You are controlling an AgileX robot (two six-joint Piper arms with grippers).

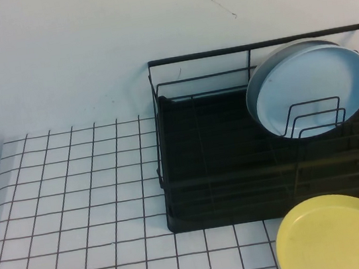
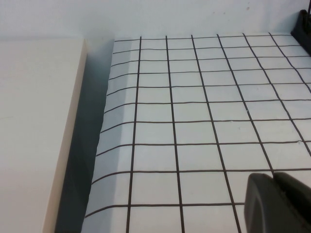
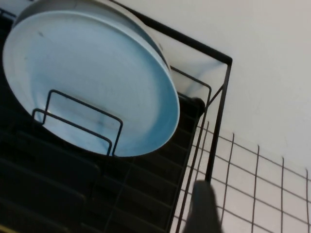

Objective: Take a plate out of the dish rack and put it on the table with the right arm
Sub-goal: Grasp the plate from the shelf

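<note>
The light-blue plate [image 1: 310, 89] stands on edge in the dish rack [image 1: 218, 169], leaning at its far right behind wire loop dividers. It also shows in the right wrist view [image 3: 92, 82]. A whitish-grey plate [image 1: 286, 49] stands just behind it. My right gripper [image 3: 201, 206] hovers outside the rack's corner [image 3: 219, 102], over the table [image 3: 262, 184], apart from the plate. My left gripper [image 2: 274, 178] is shut and empty, low over the gridded table [image 2: 194, 111] far from the rack. Neither gripper shows in the high view.
A yellow plate [image 1: 341, 235] lies flat on the table in front of the rack at the near right. A beige board [image 2: 34, 121] borders the table's left edge. A pale wall stands behind. Gridded cloth [image 1: 73, 189] stretches left of the rack.
</note>
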